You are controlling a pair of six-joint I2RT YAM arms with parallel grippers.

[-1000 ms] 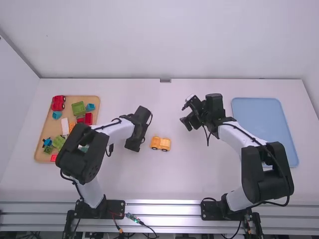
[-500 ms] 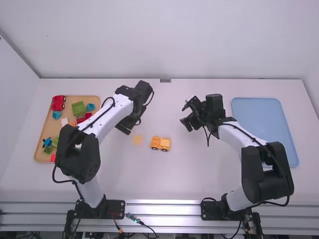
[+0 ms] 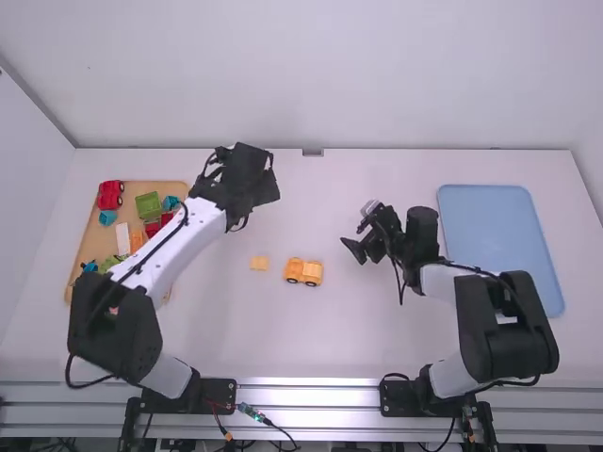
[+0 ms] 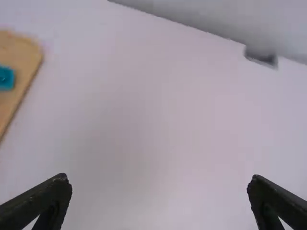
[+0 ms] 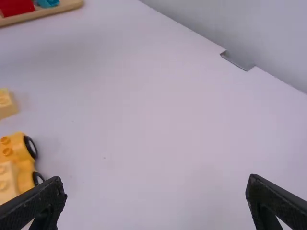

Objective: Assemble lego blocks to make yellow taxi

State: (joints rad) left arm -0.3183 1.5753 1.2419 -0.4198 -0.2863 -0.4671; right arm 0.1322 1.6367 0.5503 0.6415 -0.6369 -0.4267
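Yellow toy car (image 3: 303,271) stands in the high view on the white table (image 3: 320,339), between the two arms, its visible wheels on the side nearer the camera. A small pale yellow block (image 3: 259,263) lies near it, to the left and apart from it. Farther left is a wooden tray (image 3: 91,234) with a red toy vehicle (image 3: 110,194), a green block (image 3: 148,205), a white block (image 3: 122,238) and other coloured pieces; the left arm passes over part of it. The left gripper (image 3: 252,179) is above the table beyond the pale block, while the right gripper (image 3: 356,250) is over the table to the right of the car. At the right side lies a blue tray (image 3: 495,245).

In the left wrist view, the left gripper (image 4: 159,178) is released, its two fingers spread well apart above the table. A corner of the wooden tray shows, with a blue block (image 4: 5,78) in it.

In the right wrist view, the right gripper (image 5: 156,181) is likewise released, with its fingertips wide apart. The yellow car is partly hidden behind one finger; a paler block (image 5: 7,182) sits on its darker yellow body, and the small pale yellow block is nearby on the table.
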